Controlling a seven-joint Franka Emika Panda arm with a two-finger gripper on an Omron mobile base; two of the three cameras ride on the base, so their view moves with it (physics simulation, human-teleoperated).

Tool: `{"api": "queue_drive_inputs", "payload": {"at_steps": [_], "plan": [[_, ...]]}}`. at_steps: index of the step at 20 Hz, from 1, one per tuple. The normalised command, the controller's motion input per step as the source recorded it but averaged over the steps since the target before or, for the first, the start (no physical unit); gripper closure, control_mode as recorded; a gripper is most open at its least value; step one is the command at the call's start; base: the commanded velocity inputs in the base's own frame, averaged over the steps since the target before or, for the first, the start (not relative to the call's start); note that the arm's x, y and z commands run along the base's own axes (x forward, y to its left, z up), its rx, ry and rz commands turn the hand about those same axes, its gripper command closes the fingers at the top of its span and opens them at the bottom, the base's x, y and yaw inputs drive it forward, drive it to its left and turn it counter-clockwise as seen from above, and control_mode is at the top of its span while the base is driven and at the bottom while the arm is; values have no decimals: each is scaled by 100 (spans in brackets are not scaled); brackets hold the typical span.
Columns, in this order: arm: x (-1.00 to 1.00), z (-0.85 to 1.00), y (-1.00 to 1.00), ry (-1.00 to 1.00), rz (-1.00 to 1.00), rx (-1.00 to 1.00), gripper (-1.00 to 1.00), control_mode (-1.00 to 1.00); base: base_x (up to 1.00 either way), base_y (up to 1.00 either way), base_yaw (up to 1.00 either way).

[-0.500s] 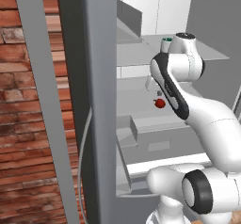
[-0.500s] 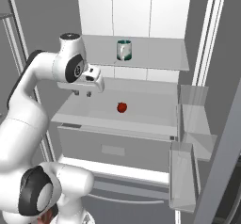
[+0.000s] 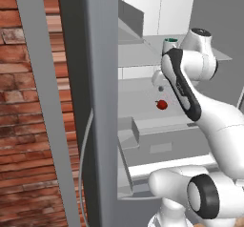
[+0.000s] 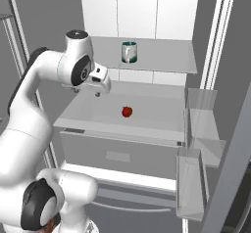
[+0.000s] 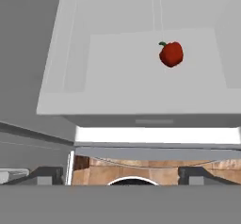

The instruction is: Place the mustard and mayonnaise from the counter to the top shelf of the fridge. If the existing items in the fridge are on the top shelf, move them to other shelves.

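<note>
Jaws (image 5: 120, 176) are standing wide apart and released, gripping nothing; the two dark finger tips (image 5: 44, 175) are showing well separated at the bottom of the hand view. In the right base view the jaws (image 4: 99, 91) are hanging over the left front part of the lower shelf (image 4: 88, 115), pointing down, clear of its surface.

Red fruit (image 5: 171, 53) is sitting on the lower shelf (image 5: 117, 77), apart from the jaws and off to one side of them in the hand view, with a small green stem on top. In the right base view the red fruit (image 4: 127, 111) is lying near the middle of that shelf, to the right of the jaws. In the left base view the red fruit (image 3: 162, 104) is showing just left of the forearm.

Teal mug (image 4: 129, 52) is standing upright on the top shelf (image 4: 162, 60), handle facing forward-left, well above and behind the fruit. In the left base view the teal mug (image 3: 169, 43) is partly hidden behind the arm.

Fridge (image 4: 137, 11) is standing open; door bins (image 4: 192, 178) are showing at the right, drawer front (image 4: 117, 153) below the lower shelf. Brick wall (image 3: 24, 126) is lying left of the fridge side panel (image 3: 102, 102) in the left base view.

Mustard and mayonnaise: cannot tell where they are
</note>
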Motion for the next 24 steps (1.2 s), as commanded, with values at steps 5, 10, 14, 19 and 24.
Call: {"api": "queue_drive_inputs", "payload": {"at_steps": [5, 10, 14, 19, 24], "plan": [[-32, 99, -46, -51, -2, 31, -100, -100, 0, 0, 0], [-3, 94, -65, -34, -7, 23, -100, -100, 0, 0, 0], [36, 53, -58, -7, -25, 2, -100, -100, 0, 0, 0], [62, 18, -16, 0, -16, -1, -100, -100, 0, 0, 0], [56, -13, 0, 15, 0, -10, -100, -100, 0, 0, 0]]}}
